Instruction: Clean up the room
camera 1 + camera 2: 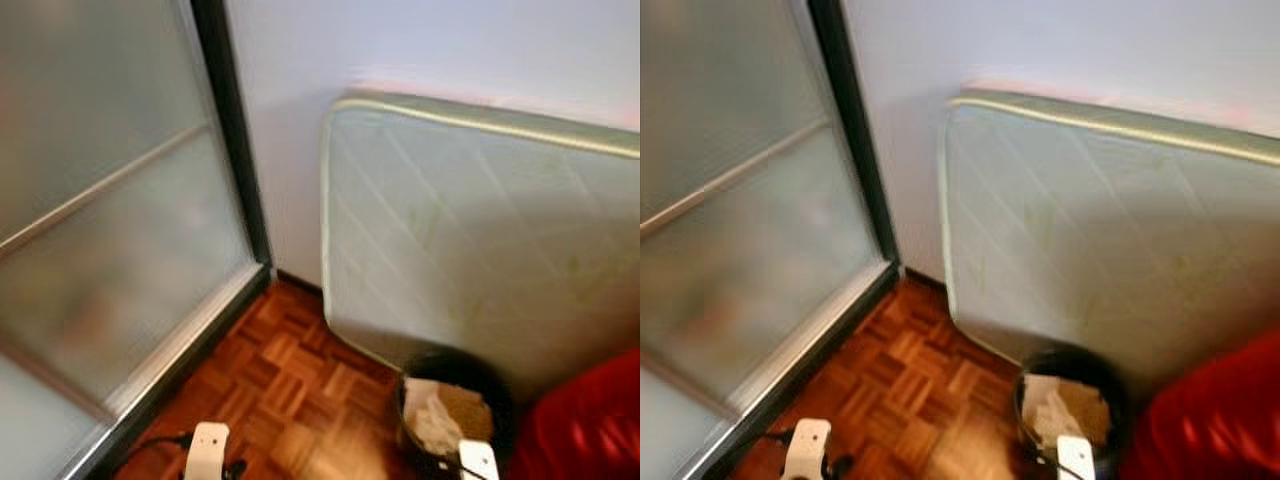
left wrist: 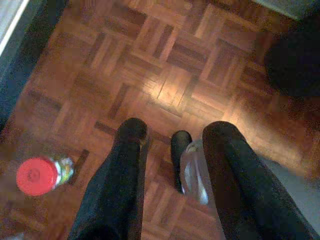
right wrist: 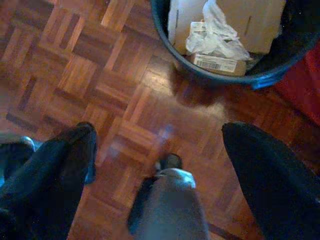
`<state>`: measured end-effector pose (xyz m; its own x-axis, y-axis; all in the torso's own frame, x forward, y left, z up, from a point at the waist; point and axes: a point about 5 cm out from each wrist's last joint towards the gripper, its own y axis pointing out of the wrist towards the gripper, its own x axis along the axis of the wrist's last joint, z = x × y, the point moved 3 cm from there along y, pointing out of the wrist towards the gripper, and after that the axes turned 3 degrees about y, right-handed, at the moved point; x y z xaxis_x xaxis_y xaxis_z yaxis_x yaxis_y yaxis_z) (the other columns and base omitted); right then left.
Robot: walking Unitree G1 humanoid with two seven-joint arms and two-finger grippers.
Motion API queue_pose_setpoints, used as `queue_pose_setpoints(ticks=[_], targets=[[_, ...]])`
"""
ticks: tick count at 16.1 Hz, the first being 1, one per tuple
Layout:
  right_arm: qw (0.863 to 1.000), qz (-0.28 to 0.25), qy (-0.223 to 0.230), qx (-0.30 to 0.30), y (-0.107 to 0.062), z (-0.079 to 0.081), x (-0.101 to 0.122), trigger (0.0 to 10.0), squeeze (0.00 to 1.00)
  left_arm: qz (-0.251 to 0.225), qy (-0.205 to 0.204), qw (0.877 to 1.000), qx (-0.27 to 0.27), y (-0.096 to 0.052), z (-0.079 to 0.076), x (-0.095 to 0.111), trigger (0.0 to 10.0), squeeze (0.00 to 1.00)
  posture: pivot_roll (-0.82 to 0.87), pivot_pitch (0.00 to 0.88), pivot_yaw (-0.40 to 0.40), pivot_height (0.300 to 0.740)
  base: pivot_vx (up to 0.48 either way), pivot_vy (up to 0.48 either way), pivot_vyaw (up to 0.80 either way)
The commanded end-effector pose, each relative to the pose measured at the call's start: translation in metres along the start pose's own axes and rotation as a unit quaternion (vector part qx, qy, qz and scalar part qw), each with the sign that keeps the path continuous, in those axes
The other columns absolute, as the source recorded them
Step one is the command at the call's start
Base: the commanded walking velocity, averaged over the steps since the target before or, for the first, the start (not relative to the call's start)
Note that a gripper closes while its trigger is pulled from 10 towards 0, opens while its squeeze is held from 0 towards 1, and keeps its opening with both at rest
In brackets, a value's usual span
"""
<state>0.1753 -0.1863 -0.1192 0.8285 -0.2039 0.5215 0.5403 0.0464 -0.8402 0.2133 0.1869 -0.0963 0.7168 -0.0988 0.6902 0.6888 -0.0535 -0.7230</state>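
Right now the robot faces a corner: a pale mattress (image 1: 480, 240) leans on the wall, a frosted glass door (image 1: 110, 230) stands to its left. Down on the wood floor (image 1: 280, 390), a black bin (image 3: 235, 75) holds cardboard and crumpled plastic (image 3: 215, 35). The right gripper (image 3: 160, 145) hangs just before it, fingers spread wide, empty. The left gripper (image 2: 172, 135) has fingers parted too, above the floor, a red-capped bottle (image 2: 42, 175) standing nearby.

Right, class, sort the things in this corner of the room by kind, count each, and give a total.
Mattress: 1
Black bin: 1
Red-capped bottle: 1
Red item: 1
Frosted sliding door: 1
Total: 5
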Motion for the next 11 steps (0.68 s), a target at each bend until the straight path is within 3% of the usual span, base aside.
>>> queue_pose_setpoints(ticks=[1, 8, 11], targets=[[1.0, 0.006, 0.008, -0.011, -0.0023, -0.008, -0.0052, 10.0, 0.0, 0.004, 0.001, 1.0, 0.0, -0.0005, -0.0015, -0.003, 10.0, 0.0, 0.06, 0.0, 0.003, 0.74, 0.0, 0.0, 0.0], [1.0, 0.006, 0.013, -0.013, -0.0023, -0.0075, -0.0063, 10.0, 0.0, 0.009, 0.01, 1.0, 0.001, -0.0007, 0.0006, -0.0037, 10.0, 0.0, 0.06, 0.0, 0.012, 0.74, 0.0, 0.0, 0.0], [1.0, 0.009, 0.008, -0.012, -0.0024, -0.0077, -0.0071, 10.0, 0.0, 0.008, 0.013, 1.0, -0.002, 0.0, -0.0012, -0.0023, 10.0, 0.0, 0.06, 0.0, 0.013, 0.74, 0.0, 0.0, -0.77]])
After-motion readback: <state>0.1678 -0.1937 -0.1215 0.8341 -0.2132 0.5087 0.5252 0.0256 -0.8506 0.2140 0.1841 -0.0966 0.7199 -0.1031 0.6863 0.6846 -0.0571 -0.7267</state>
